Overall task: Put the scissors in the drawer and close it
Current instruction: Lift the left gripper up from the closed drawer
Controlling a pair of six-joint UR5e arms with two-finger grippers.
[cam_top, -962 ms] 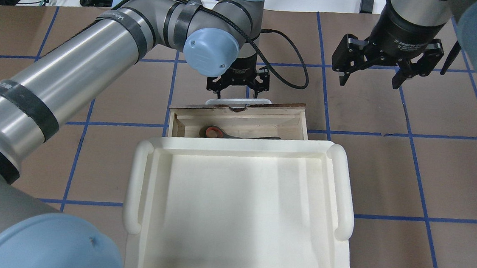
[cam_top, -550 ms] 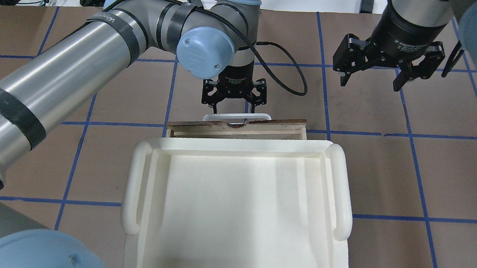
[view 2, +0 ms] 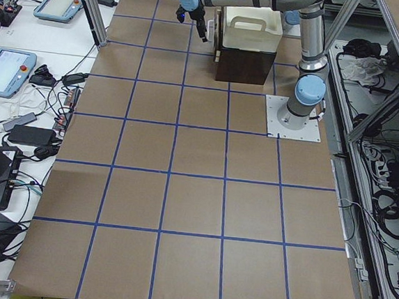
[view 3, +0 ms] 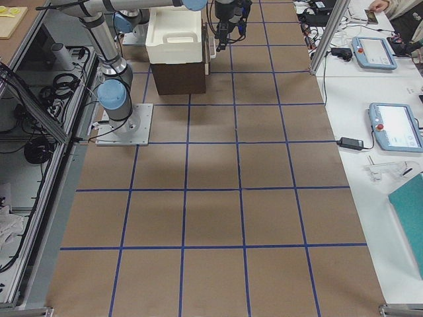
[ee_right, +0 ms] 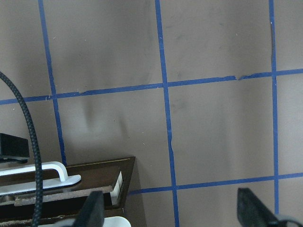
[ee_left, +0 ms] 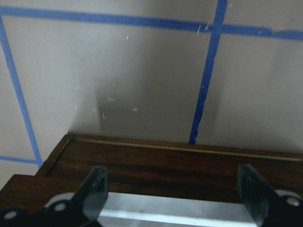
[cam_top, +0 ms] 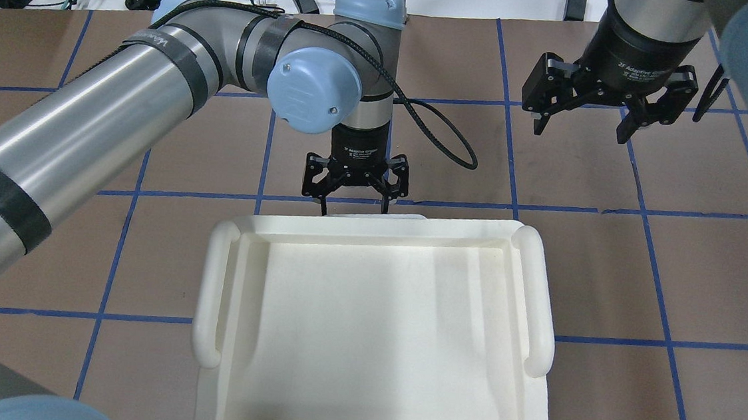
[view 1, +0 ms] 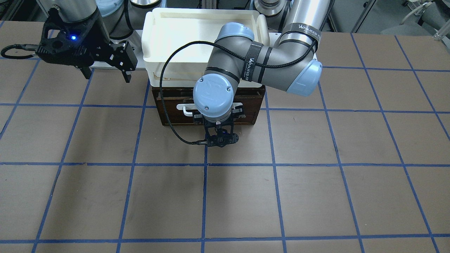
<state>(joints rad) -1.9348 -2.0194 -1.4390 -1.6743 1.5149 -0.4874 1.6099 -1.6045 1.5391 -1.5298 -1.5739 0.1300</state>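
Observation:
The dark brown drawer [view 1: 168, 109] is pushed in under the white tray, its front about flush with the cabinet. Its white bar handle [view 1: 185, 109] shows beside my left wrist. The scissors are hidden inside. My left gripper [cam_top: 354, 210] is open against the drawer front, its fingers [ee_left: 94, 189] either side of the handle [ee_left: 175, 213], above the dark front [ee_left: 180, 161]. My right gripper [cam_top: 579, 127] is open and empty, hovering over the table to the right of the cabinet. It also shows in the front view [view 1: 106, 75].
A large white plastic tray [cam_top: 207, 290] sits on top of the cabinet and covers it from above. The brown table with blue grid tape [view 1: 225, 196] stretches in front of the drawer. The left arm's black cable [view 1: 165, 116] loops past the drawer front.
My left gripper has moved toward the robot, pushing the drawer in under the tray. The open drawer and the scissors in it have gone out of sight. The right gripper has stayed put.

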